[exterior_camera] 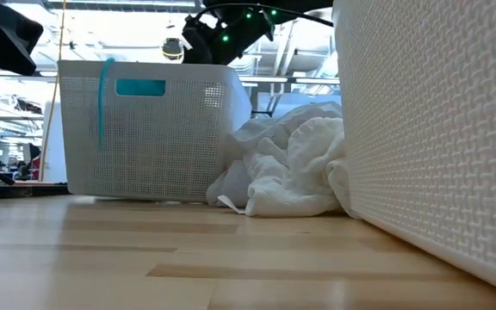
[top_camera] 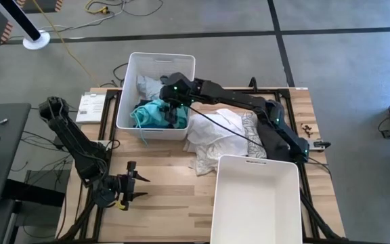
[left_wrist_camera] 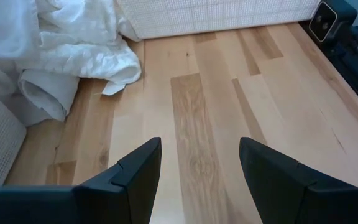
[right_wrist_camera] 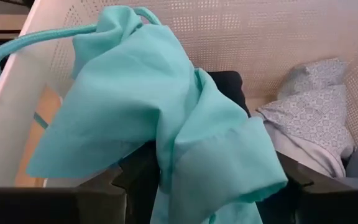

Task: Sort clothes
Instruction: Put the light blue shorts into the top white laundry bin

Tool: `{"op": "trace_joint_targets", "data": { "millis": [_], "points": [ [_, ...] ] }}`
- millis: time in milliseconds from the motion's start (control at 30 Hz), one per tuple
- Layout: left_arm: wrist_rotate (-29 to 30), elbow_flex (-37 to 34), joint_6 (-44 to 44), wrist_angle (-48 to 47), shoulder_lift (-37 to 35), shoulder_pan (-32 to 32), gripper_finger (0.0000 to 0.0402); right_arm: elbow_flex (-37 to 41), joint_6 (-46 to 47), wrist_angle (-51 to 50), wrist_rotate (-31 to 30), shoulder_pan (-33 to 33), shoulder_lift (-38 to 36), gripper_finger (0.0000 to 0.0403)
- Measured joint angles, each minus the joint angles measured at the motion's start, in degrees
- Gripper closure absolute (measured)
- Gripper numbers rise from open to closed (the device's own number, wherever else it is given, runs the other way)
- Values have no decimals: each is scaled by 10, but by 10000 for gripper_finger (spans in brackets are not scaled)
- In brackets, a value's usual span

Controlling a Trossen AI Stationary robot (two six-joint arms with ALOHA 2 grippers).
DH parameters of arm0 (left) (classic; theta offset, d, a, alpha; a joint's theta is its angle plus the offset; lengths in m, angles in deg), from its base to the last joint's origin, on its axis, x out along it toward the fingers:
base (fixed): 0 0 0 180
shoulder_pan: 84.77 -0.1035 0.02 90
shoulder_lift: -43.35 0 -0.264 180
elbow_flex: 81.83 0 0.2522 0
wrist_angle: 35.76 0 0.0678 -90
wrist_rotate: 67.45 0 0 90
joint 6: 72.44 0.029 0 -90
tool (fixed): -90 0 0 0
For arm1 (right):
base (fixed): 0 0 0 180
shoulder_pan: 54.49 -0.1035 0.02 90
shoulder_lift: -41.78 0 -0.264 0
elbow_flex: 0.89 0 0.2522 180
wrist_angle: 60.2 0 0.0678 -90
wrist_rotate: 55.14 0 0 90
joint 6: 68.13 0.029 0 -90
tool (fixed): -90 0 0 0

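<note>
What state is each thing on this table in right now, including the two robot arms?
Left gripper: jaws open, empty, above bare wood.
Right gripper: over the far bin, jaws apart, teal garment draped between them.
Teal garment: crumpled, strap hanging over the bin's wall.
Far bin: holds several garments.
Near bin: empty.
White clothes: heaped between the bins.

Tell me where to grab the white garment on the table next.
Grip the raised crumpled fold on top of the white garment, coming straight down from above. It lies heaped between the two bins, so the sides look blocked; the top is clear.
</note>
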Motion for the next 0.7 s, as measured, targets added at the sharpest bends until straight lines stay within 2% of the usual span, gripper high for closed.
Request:
{"op": "trace_joint_targets", "data": {
  "millis": [300, 700],
  "points": [
    [0, 0, -12, -1, 0, 0, 189, 0, -27, -6, 17, 0, 0, 161],
    [0, 0, -18, -5, 0, 0, 189, -10, -31, 13, 27, -4, -9, 93]
  ]
}}
